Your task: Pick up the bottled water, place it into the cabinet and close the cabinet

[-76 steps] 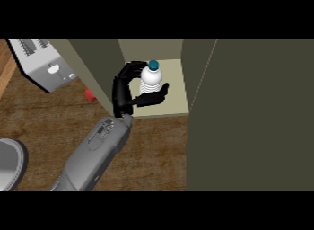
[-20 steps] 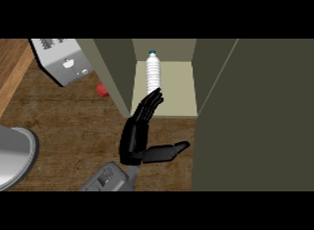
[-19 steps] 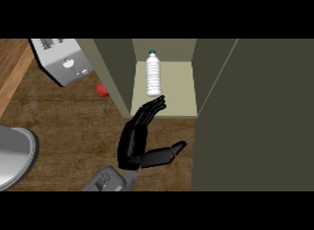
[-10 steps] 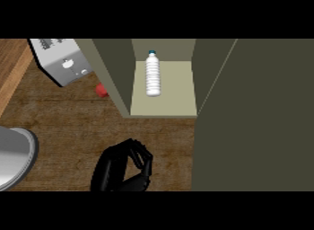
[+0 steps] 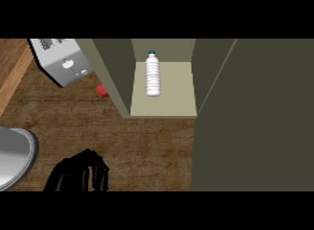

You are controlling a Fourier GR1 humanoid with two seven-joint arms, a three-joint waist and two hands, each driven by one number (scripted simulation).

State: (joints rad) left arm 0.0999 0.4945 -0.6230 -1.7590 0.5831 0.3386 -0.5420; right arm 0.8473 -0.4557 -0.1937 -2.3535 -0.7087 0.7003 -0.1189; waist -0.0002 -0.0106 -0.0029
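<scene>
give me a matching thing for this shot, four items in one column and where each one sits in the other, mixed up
Things:
1. bottle
2. toaster
3. red thing
4. left hand

Places:
a. at the view's lower edge, over the counter
b. inside the cabinet
c. top left, on the counter
d. partly hidden behind the cabinet's left wall

Pairs: 1-b, 2-c, 3-d, 4-a
</scene>
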